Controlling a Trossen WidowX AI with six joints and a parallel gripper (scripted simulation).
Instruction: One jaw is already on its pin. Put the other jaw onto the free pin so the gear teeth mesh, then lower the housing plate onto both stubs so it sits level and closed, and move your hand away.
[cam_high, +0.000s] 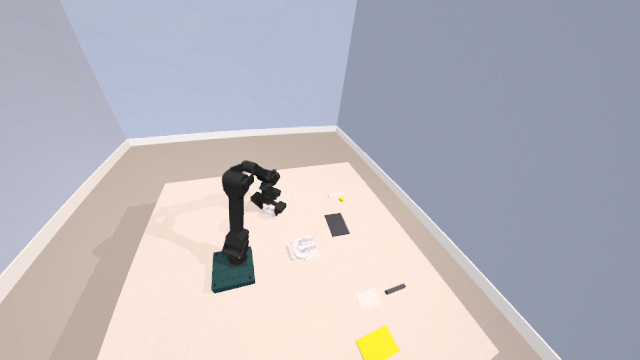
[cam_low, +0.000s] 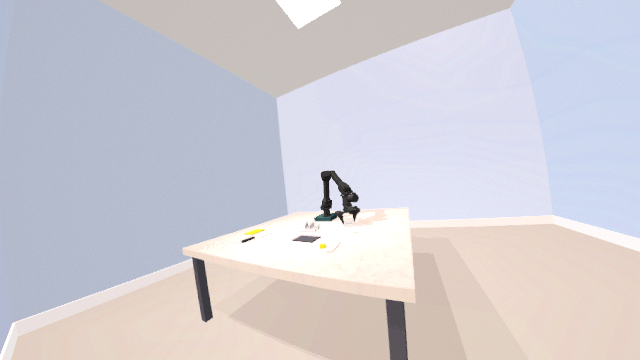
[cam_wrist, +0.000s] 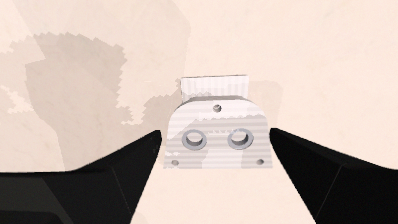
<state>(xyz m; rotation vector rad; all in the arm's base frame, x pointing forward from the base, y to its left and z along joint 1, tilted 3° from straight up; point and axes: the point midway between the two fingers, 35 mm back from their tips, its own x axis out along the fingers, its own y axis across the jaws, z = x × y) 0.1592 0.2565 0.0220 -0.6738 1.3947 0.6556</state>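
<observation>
The white housing plate (cam_wrist: 216, 152) (cam_high: 269, 212), rounded on one side with two grey-ringed holes and three small holes, lies between my spread fingers. A ribbed white block (cam_wrist: 215, 88) shows beyond its rounded edge. My gripper (cam_wrist: 214, 133) (cam_high: 270, 207) (cam_low: 348, 220) is open, with one fingertip beside each side of the plate; whether they touch it cannot be told. The white gripper assembly (cam_high: 302, 249) (cam_low: 311, 227), a base with pale jaws on it, stands nearer the middle of the table. Its pins, and how each jaw sits on them, are too small to tell.
A dark pad (cam_high: 337, 224) (cam_low: 306, 239) lies beyond the assembly. A white bar (cam_high: 336, 195) and a yellow cube (cam_high: 342, 199) (cam_low: 322, 246) lie farther off. A white square (cam_high: 368, 298), a dark bar (cam_high: 395, 289) and a yellow square (cam_high: 377, 343) lie towards the other end.
</observation>
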